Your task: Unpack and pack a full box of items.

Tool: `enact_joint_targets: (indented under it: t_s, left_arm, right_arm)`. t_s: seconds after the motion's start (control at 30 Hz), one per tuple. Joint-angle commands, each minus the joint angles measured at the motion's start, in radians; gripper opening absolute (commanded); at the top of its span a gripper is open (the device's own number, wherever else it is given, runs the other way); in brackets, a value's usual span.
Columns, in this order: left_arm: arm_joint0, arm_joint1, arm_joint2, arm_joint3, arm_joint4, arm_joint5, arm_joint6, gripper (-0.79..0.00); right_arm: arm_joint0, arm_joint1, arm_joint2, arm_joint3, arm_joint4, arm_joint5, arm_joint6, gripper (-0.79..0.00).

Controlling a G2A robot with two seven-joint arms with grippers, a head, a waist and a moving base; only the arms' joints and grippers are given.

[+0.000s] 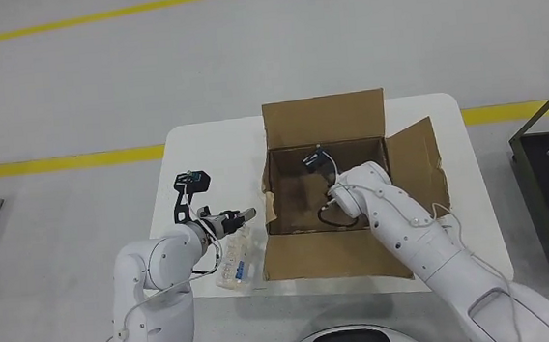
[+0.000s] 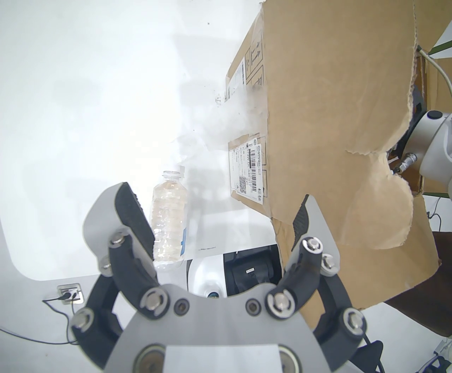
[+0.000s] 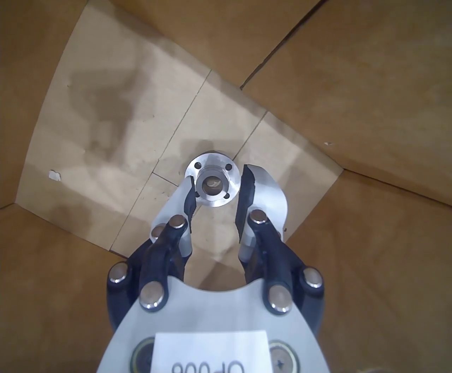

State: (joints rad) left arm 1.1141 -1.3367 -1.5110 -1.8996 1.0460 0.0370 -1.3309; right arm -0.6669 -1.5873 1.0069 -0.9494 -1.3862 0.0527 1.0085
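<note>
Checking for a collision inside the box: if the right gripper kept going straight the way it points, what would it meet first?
Probably the metal flange lying on the floor of the cardboard box; it sits between the fingers of the open right gripper. The height above it is unclear.

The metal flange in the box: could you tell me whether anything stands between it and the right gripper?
Nothing visible does. The right gripper hangs open inside the box, its fingers on either side of the metal flange, which lies alone on the bare cardboard floor.

Glare washing out table point(image 2: 88, 106), dim box point(image 3: 353, 106) interior, soft shadows
</note>
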Motion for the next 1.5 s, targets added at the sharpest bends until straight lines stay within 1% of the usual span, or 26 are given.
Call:
enact_joint_targets:
  t_s: [0.0, 0.23, 0.77, 1.03, 1.1, 1.33, 1.4, 1.43, 1.47]
  left_arm:
    - [0.0, 0.0, 0.0, 0.0, 0.0, 0.0, 0.0, 0.0]
    - [0.0, 0.0, 0.0, 0.0, 0.0, 0.0, 0.0, 0.0]
    - [0.0, 0.0, 0.0, 0.0, 0.0, 0.0, 0.0, 0.0]
    - [0.0, 0.0, 0.0, 0.0, 0.0, 0.0, 0.0, 0.0]
    - [0.0, 0.0, 0.0, 0.0, 0.0, 0.0, 0.0, 0.0]
    - [0.0, 0.0, 0.0, 0.0, 0.0, 0.0, 0.0, 0.0]
    - [0.0, 0.0, 0.0, 0.0, 0.0, 0.0, 0.0, 0.0]
    - [0.0, 0.0, 0.0, 0.0, 0.0, 0.0, 0.0, 0.0]
    - [0.0, 0.0, 0.0, 0.0, 0.0, 0.0, 0.0, 0.0]
  right_arm:
    - [0.004, -0.002, -0.002, 0.016, 0.002, -0.001, -0.007, -0.456]
    - [0.031, -0.015, -0.02, 0.097, 0.008, 0.003, -0.032, -0.44]
    - [0.103, -0.05, -0.058, 0.243, 0.039, -0.004, -0.073, -0.456]
    - [0.121, -0.065, -0.072, 0.288, 0.05, -0.009, -0.087, -0.459]
    - [0.126, -0.068, -0.074, 0.298, 0.053, -0.011, -0.09, -0.471]
    - [0.138, -0.076, -0.077, 0.329, 0.057, -0.008, -0.1, -0.542]
    - [0.141, -0.078, -0.078, 0.335, 0.058, -0.007, -0.102, -0.637]
    - [0.142, -0.079, -0.078, 0.337, 0.058, -0.005, -0.104, -0.73]
    - [0.143, -0.08, -0.078, 0.34, 0.058, -0.004, -0.106, -0.785]
